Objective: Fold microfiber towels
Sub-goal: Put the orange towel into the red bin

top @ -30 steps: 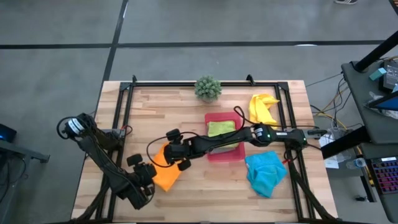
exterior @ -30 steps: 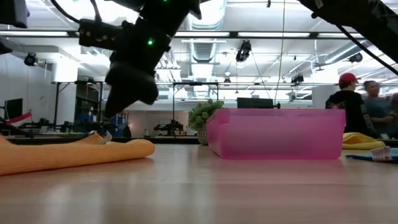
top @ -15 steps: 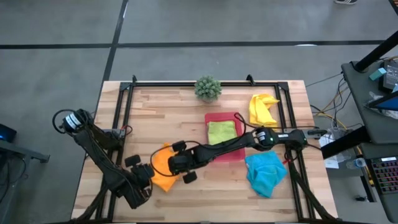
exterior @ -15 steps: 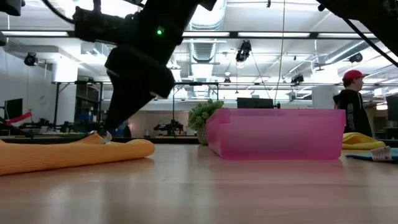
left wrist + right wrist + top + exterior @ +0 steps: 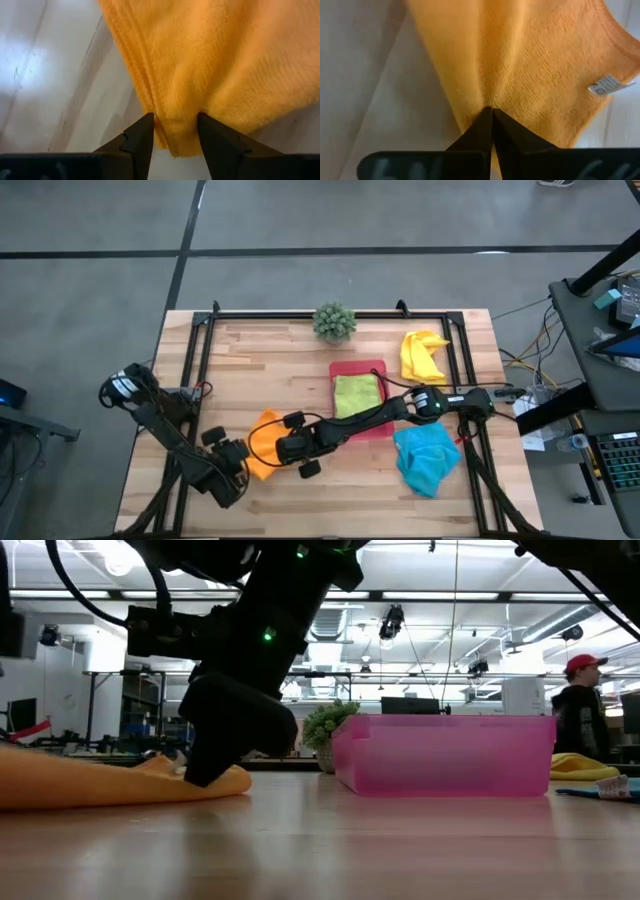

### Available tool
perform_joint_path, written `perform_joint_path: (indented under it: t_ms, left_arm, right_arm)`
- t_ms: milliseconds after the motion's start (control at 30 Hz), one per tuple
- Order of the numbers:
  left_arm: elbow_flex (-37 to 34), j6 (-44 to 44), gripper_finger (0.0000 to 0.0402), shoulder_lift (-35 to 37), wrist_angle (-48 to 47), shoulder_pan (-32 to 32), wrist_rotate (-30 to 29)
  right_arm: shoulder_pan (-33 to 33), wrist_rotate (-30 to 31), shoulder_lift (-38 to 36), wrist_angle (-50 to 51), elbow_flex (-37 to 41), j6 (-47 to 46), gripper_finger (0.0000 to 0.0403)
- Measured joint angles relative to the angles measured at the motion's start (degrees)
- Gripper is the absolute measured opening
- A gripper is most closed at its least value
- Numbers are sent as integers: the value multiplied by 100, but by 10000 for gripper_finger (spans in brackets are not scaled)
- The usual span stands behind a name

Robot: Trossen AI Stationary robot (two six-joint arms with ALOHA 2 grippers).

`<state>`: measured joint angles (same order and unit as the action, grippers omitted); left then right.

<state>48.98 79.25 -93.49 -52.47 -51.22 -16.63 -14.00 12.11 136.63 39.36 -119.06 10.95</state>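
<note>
Jaws of both grippers are at the orange towel (image 5: 262, 448) at the bench's near left, the right gripper (image 5: 491, 116) pinching an edge and the left gripper (image 5: 175, 131) part open astride another, while only the lime green towel (image 5: 358, 394) in the pink tray (image 5: 352, 367) appears folded, and the yellow towel (image 5: 421, 355) and turquoise towel (image 5: 425, 457) lie crumpled at the right.

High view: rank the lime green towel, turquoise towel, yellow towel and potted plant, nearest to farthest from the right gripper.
The right gripper is shut on the orange towel, front-left of the table.
1. Lime green microfiber towel, in the pink tray, just right of the gripper.
2. Spiky green potted plant, at the back edge, and turquoise blue towel, front right: too close to call.
3. Yellow towel, back right.
</note>
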Motion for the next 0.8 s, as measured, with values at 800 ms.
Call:
perform_joint_path:
  t_ms: [800]
  left_arm:
    - [578,-764,138,452,878,16,151]
  right_arm:
    - [-131,230,-375,984,-219,-278,9]
